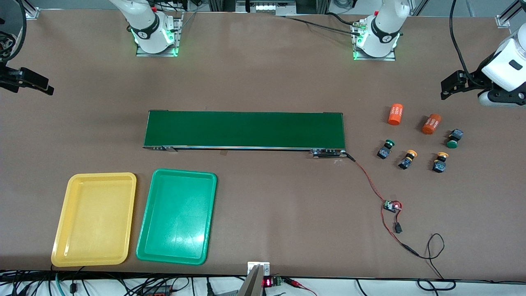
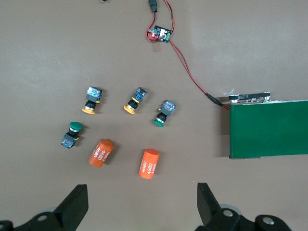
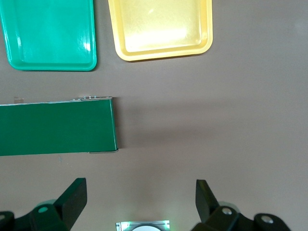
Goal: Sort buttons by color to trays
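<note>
Several buttons lie loose toward the left arm's end of the table: a green one (image 1: 386,149) (image 2: 164,113), two yellow-orange ones (image 1: 407,159) (image 1: 440,161) and another green one (image 1: 454,138) (image 2: 72,134). The yellow tray (image 1: 95,219) (image 3: 161,26) and the green tray (image 1: 177,216) (image 3: 50,33) lie side by side, empty, toward the right arm's end by the table's front edge. My left gripper (image 1: 446,87) (image 2: 142,202) hangs open over bare table beside the buttons. My right gripper (image 1: 43,85) (image 3: 140,199) hangs open over the table's right-arm end. Neither holds anything.
Two orange cylinders (image 1: 395,114) (image 1: 431,123) lie just farther from the front camera than the buttons. A long dark green belt (image 1: 244,129) crosses the middle. A red-and-black wire runs from the belt to a small circuit board (image 1: 391,206).
</note>
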Controlling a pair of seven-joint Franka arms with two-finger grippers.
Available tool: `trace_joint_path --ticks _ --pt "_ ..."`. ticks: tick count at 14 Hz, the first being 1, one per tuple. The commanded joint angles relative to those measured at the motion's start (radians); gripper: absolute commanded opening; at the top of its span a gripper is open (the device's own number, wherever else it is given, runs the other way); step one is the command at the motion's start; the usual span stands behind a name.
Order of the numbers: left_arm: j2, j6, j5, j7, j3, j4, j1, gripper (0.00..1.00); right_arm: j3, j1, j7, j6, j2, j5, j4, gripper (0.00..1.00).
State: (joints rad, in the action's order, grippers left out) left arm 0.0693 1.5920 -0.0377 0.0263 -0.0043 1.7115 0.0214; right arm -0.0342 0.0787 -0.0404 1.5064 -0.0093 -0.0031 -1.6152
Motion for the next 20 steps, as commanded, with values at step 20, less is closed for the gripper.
trace_joint_path --ticks 20 --pt "-0.12 -0.168 -0.004 0.077 0.014 -0.034 -0.057 1.0 0.0 -0.002 0.034 -0.014 0.017 0.006 0.012 1.0"
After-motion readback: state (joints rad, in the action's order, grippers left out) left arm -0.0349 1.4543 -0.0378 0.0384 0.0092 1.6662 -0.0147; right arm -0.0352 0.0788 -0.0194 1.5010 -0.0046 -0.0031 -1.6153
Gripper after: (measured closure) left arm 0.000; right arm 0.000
